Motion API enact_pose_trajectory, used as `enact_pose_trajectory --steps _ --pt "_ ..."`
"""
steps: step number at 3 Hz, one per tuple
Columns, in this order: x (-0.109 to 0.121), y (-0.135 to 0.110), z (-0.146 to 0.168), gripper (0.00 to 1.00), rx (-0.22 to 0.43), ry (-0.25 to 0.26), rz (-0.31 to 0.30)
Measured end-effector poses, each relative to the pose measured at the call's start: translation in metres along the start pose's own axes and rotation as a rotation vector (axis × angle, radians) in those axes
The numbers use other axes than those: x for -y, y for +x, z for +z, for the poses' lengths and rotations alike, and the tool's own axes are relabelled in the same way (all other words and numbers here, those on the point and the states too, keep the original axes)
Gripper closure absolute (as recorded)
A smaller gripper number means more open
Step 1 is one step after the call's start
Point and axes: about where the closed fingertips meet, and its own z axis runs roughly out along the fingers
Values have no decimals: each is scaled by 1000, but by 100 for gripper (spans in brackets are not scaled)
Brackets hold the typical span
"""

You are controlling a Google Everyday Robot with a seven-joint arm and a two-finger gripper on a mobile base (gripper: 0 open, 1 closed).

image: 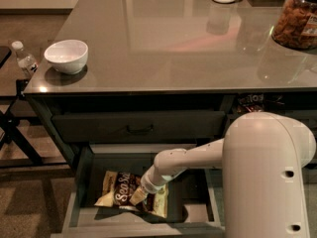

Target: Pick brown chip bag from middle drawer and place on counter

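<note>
Tool (139,197) apparently on "Sea Salt" bag (120,194)

brown chip bag (119,196) in middle drawer (194,195) | gripper (138,196) at bag | bowl (66,56) on counter (173,43) left

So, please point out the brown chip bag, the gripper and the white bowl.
brown chip bag (120,192): camera view, dark centre with script.
gripper (138,197): camera view, tip, at the bag inside the middle drawer (190,195).
white bowl (67,66): camera view, outer wall.
</note>
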Motion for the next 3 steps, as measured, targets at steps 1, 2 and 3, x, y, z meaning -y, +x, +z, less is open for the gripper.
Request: enact_pose_trajectory --steps 1,2,3 --pt "0 0 0 86 0 0 0" --pt "0 0 0 100 0 0 0" --pt "-1 -2 -4 100 0 0 0"
